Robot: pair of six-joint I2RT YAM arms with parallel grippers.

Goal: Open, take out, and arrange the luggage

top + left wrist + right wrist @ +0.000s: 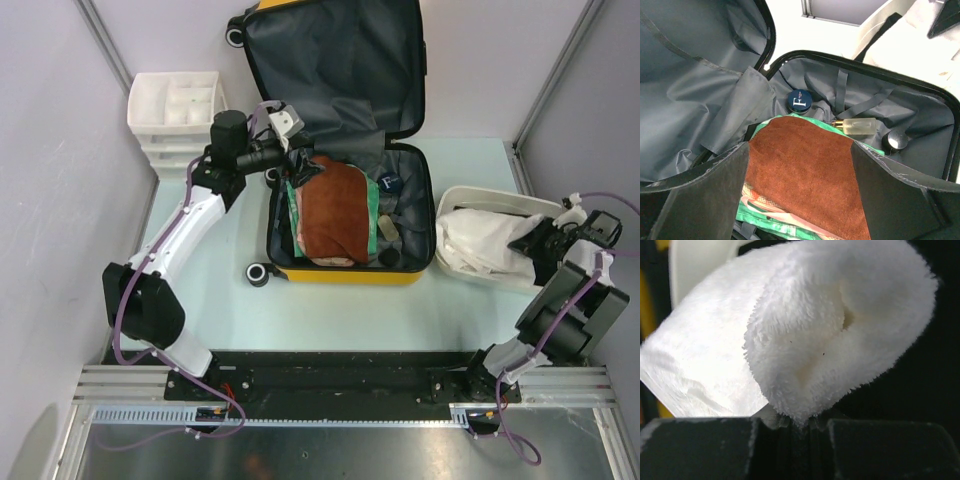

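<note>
The yellow suitcase (340, 272) lies open, its grey-lined lid (335, 60) standing up at the back. Inside lie a brown cloth (335, 210) on a green patterned bundle (290, 215), a blue jar (390, 182) and a black cap (388, 257). My left gripper (300, 160) hangs over the case's back left part. In the left wrist view it (800, 195) is open, with the brown cloth (805, 170) between its fingers (705, 195); the jar (799, 101), a small clear bottle (859, 126) and the cap (896, 140) lie beyond. My right gripper (530, 245) is shut on a white fluffy towel (840, 325) over the tub.
A white tub (470, 195) holding the white towel (478, 243) stands right of the suitcase. A white drawer unit (175, 110) stands at the back left. Frame posts and grey walls close in both sides.
</note>
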